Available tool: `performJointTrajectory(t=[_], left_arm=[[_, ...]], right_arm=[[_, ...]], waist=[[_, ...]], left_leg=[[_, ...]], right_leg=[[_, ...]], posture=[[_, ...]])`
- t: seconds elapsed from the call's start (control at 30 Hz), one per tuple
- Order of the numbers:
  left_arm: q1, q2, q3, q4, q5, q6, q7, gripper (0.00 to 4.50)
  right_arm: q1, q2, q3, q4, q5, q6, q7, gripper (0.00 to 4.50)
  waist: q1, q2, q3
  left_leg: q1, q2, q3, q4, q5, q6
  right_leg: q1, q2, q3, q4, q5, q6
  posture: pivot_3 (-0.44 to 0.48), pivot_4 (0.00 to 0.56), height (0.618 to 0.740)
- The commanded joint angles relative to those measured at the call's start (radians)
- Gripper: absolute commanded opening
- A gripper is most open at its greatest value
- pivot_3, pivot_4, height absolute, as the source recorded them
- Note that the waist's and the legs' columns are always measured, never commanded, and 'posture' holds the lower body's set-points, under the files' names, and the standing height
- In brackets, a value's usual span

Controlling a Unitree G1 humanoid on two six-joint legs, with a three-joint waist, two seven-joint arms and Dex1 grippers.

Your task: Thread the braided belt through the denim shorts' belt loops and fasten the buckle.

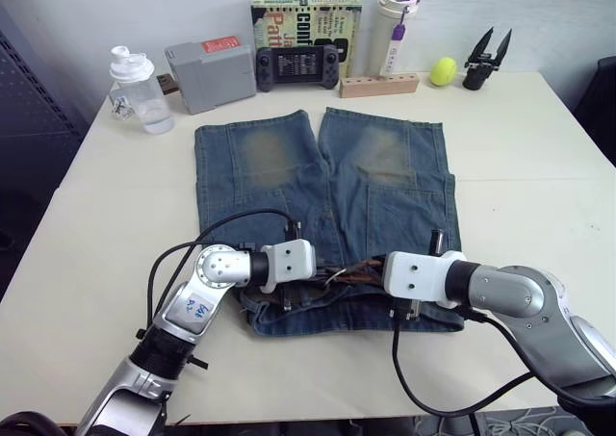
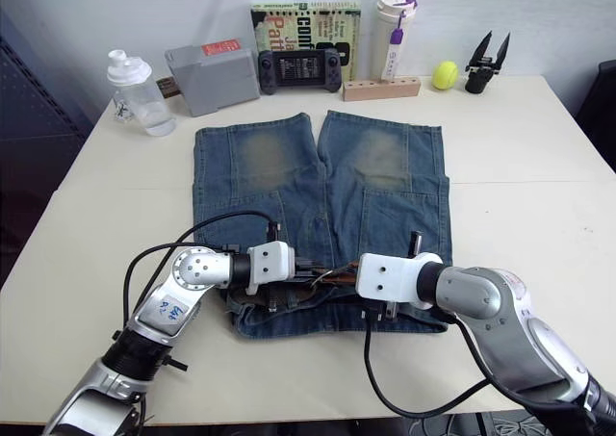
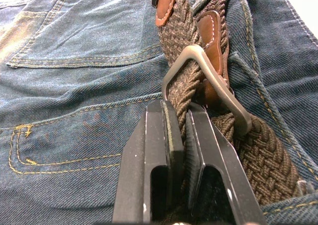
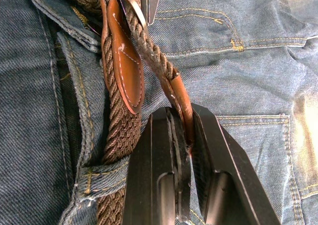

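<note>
Fingers (image 3: pixel 169 135) pinching braided belt (image 3: pixel 186 93), both arms, seemingly

Cream table (image 1: pixel 539 195). Along far edge, left to right: clear shaker bottle (image 1: pixel 139 91) with white lid, grey box (image 1: pixel 209 73) with red label, black handheld game console (image 1: pixel 296 66) leaning against upright book (image 1: pixel 306 22), wooden block (image 1: pixel 378 85) with row of holes, white tumbler (image 1: pixel 397 30) with purple lid behind it, yellow-green tennis ball (image 1: pixel 443 70), spare black two-finger gripper (image 1: pixel 486 59) standing upright.

Braided belt (image 3: pixel 258 155) through buckle (image 3: pixel 208 81) on denim shorts (image 1: pixel 322 181)
</note>
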Motion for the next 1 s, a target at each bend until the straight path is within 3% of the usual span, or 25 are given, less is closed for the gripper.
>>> performJointTrajectory(t=[0.03, 0.27, 0.4, 0.57, 0.67, 0.83, 1.0], left_arm=[[0.0, -0.031, 0.023, -0.008, -0.064, 0.006, -0.005, 0.42], [0.03, 0.055, 0.2, -0.118, -0.283, 0.195, -0.082, 2.98], [0.075, 0.135, 0.292, -0.159, -0.413, 0.33, -0.125, 2.98], [0.115, 0.19, 0.33, -0.198, -0.512, 0.431, -0.163, 2.98], [0.136, 0.203, 0.298, -0.227, -0.526, 0.465, -0.177, 2.22], [0.174, 0.233, 0.19, -0.221, -0.425, 0.425, -0.189, 0.19], [0.176, 0.255, 0.108, -0.14, -0.275, 0.33, -0.152, 0.06]], right_arm=[[0.002, -0.001, -0.009, -0.042, -0.009, -0.002, -0.005, 0.03], [0.013, 0.008, -0.019, -0.034, -0.021, -0.002, -0.025, 0.0], [0.027, 0.014, -0.033, -0.03, -0.021, -0.01, -0.041, 0.0], [0.038, 0.014, -0.037, -0.032, -0.021, -0.014, -0.048, 0.0], [0.048, 0.013, -0.043, -0.038, -0.019, -0.015, -0.053, 0.0], [0.057, 0.009, -0.062, -0.047, -0.013, -0.012, -0.054, 0.0], [0.084, 0.011, -0.097, -0.067, 0.002, -0.015, -0.055, 0.0]], waist=[[0.0, 0.0, 0.0], [-0.004, 0.0, 0.0], [-0.004, 0.0, 0.0], [-0.001, 0.0, 0.0], [-0.003, 0.0, 0.0], [-0.003, 0.0, 0.0], [-0.003, 0.0, 0.0]], left_leg=[[0.0, 0.0, 0.0, 0.0, 0.0, 0.0], [0.0, 0.001, 0.0, 0.0, 0.0, 0.0], [0.0, 0.001, 0.0, 0.0, 0.0, 0.0], [0.0, 0.0, -0.001, 0.0, 0.0, 0.0], [0.0, 0.0, -0.001, 0.0, 0.0, 0.0], [0.0, 0.0, 0.0, 0.0, 0.0, 0.0], [0.0, 0.0, 0.0, 0.0, 0.0, 0.0]], right_leg=[[0.0, 0.0, 0.0, 0.0, 0.0, 0.0], [-0.001, 0.0, 0.0, 0.0, 0.0, 0.0], [-0.001, 0.0, 0.0, 0.0, 0.0, 0.0], [0.0, 0.0, 0.0, 0.0, 0.0, 0.0], [0.0, 0.0, 0.0, 0.0, 0.0, 0.0], [-0.001, 0.001, 0.001, 0.0, 0.0, 0.0], [-0.001, 0.001, 0.001, 0.0, 0.0, 0.0]], posture=[[0.0, 0.15, 0.726], [0.0, 0.15, 0.726], [0.0, 0.15, 0.726], [0.0, 0.15, 0.726], [0.0, 0.15, 0.726], [0.0, 0.15, 0.726], [0.0, 0.15, 0.726]])
